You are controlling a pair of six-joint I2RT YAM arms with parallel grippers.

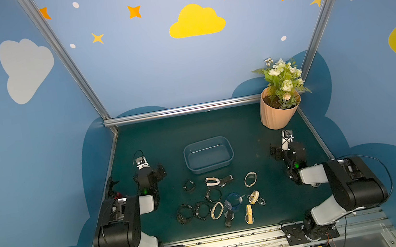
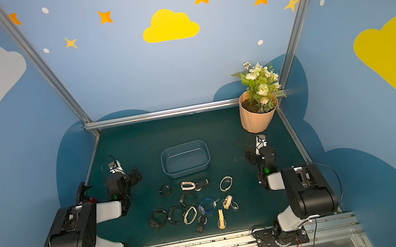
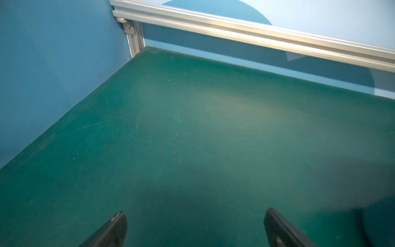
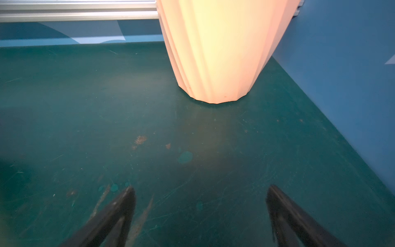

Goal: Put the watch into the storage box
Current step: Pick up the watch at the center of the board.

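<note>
Green matting (image 1: pixel 156 142), matt and finely scratched, covers the table and carries everything else; at its far right corner stands a ribbed peach flower pot (image 1: pixel 276 115) of smooth plastic, tapering to its foot and no part of the task. Storage box (image 1: pixel 211 167), centre, towards the back: a shallow blue-grey plastic tub, rectangular with rounded corners and a rolled rim, nothing in it. Left gripper (image 3: pixel 195 215) and right gripper (image 4: pixel 201 190), one to each side of the box, both over bare matting with jaws spread wide and nothing between them; the right one faces the pot. Watches (image 1: pixel 248 214), about a dozen, lie loose on the matting in front of the box, all outside it: black, cream, white and one blue, some straps fastened into loops, some laid flat; a white-strapped watch (image 1: pixel 212 181) lies nearest the box. Judged stage: the outset, no watch yet taken. The next move would call for choosing one watch, bringing an arm over the cluster, and closing on a strap or case without disturbing close neighbours
</note>
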